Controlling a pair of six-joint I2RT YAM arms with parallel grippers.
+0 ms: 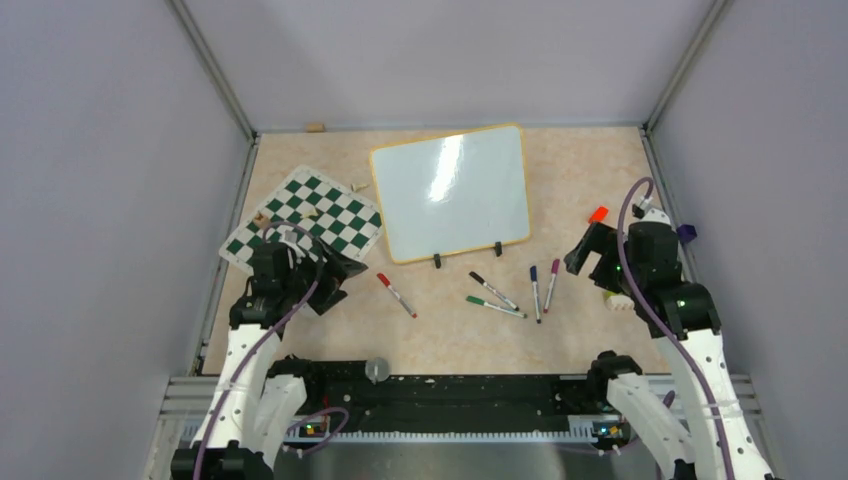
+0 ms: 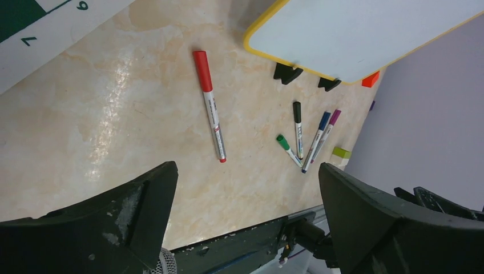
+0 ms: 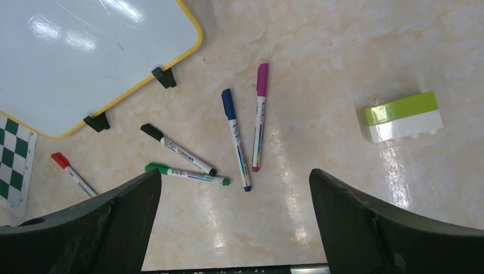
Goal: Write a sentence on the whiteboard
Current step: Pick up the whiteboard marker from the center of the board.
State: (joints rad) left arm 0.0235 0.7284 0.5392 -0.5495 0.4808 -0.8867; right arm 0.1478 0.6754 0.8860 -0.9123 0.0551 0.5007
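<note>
Top external view: the large glossy yellow-framed whiteboard (image 1: pixel 450 192) lies blank at the far middle of the worktop (image 1: pixel 580 170); the left fingers (image 2: pixel 142 205) and right fingers (image 3: pixel 365 217) are spread wide and empty. Writing has not begun, so the next move is probably to grasp a marker, perhaps the blue-capped pen (image 3: pixel 236 138).

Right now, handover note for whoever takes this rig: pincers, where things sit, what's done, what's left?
Left pincer: open, empty, hovering above the red marker.
Right pincer: open, empty, to the right of the black marker, green marker, blue marker and purple marker.
Whiteboard: flat on the table, looks blank, clips toward the arms.
Done: nothing; no marker picked up.
Left: grab a marker, probably uncap it, write the sentence.
</note>
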